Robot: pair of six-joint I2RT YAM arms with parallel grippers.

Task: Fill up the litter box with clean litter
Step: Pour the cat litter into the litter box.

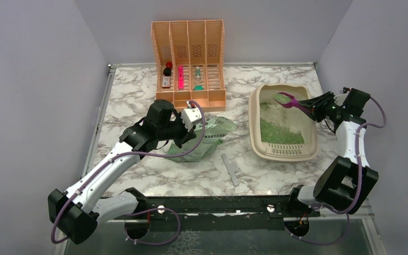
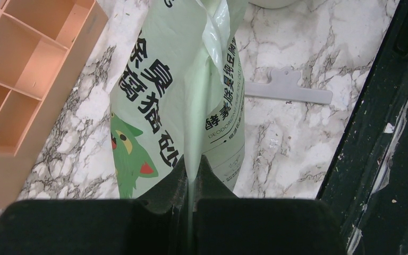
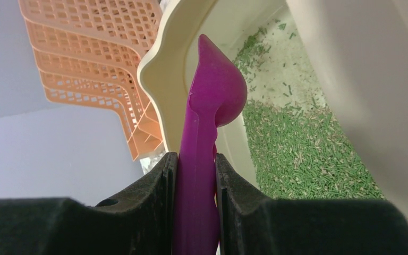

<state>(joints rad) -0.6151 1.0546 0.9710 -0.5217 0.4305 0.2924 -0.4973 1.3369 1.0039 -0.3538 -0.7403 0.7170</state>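
The beige litter box (image 1: 257, 114) sits at the right of the table, its slotted grille at the near end. Green litter (image 1: 279, 130) covers part of its floor, also seen in the right wrist view (image 3: 308, 159). My right gripper (image 1: 312, 108) is shut on the handle of a purple scoop (image 1: 292, 101), which holds green granules above the far end of the box; the scoop also shows in the right wrist view (image 3: 207, 122), with the gripper (image 3: 196, 159) around its handle. My left gripper (image 1: 186, 130) is shut on a fold of the pale green litter bag (image 1: 207, 135), also seen in the left wrist view (image 2: 180, 95).
A peach slatted file organizer (image 1: 188, 64) with small items stands at the back centre. A grey flat strip (image 1: 230, 169) lies on the marble table near the front, also in the left wrist view (image 2: 289, 91). A dark rail runs along the near edge.
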